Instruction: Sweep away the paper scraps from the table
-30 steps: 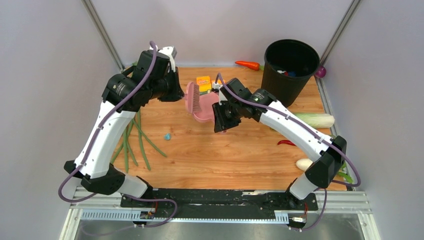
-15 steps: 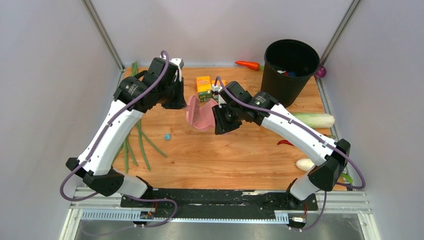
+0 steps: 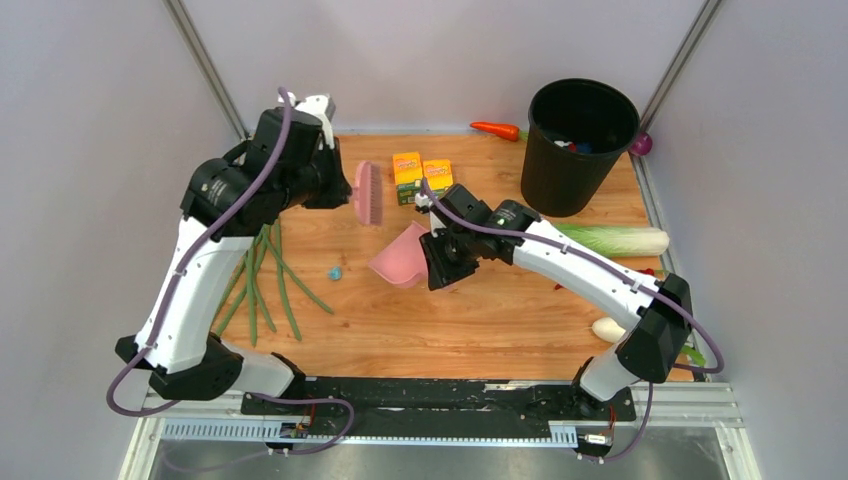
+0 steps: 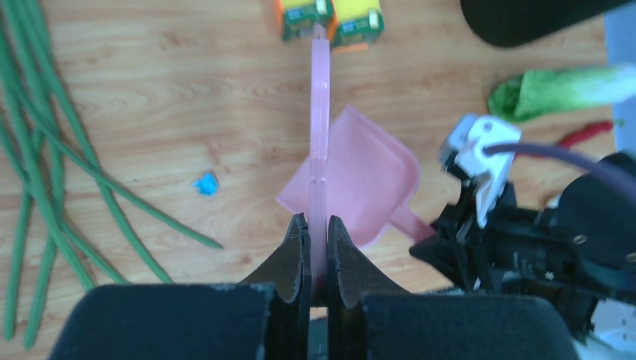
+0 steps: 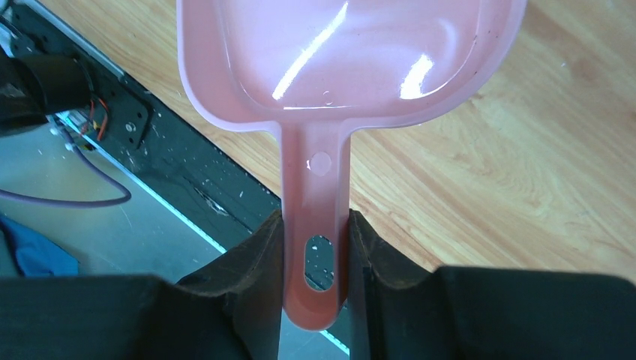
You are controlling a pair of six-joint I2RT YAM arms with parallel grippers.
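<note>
From above, the left gripper (image 3: pixel 338 186) sits in the upper left of the frame, clenched on a pink brush (image 3: pixel 368 193). The brush hangs off the table (image 3: pixel 450 320) with its bristles facing right. In the left wrist view the brush shows edge-on as a thin pink strip (image 4: pixel 320 112), pinched tight between the two dark fingers (image 4: pixel 296 247).

The right gripper (image 3: pixel 440 262) is near the middle of the top view, grasping the handle of a pink dustpan (image 3: pixel 400 262). The pan's wide mouth points toward the upper left. The right wrist view shows the fingers (image 5: pixel 259 255) pressed against both sides of the handle, level with its hanging slot. I cannot tell whether the pan's lip touches the wood.

I can see one paper scrap (image 3: pixel 335 272), a small light-blue wad. It lies on bare wood left of centre, between the dustpan's mouth and a spread of long green beans (image 3: pixel 265 290), and touches neither. The left wrist view also catches it (image 4: pixel 205 183) at mid-left, beside the beans.

Two yellow-orange boxes (image 3: pixel 420 175) stand side by side just right of the brush. A black bin (image 3: pixel 580 130) fills the upper right corner, with a carrot (image 3: pixel 495 129) to its left.
</note>
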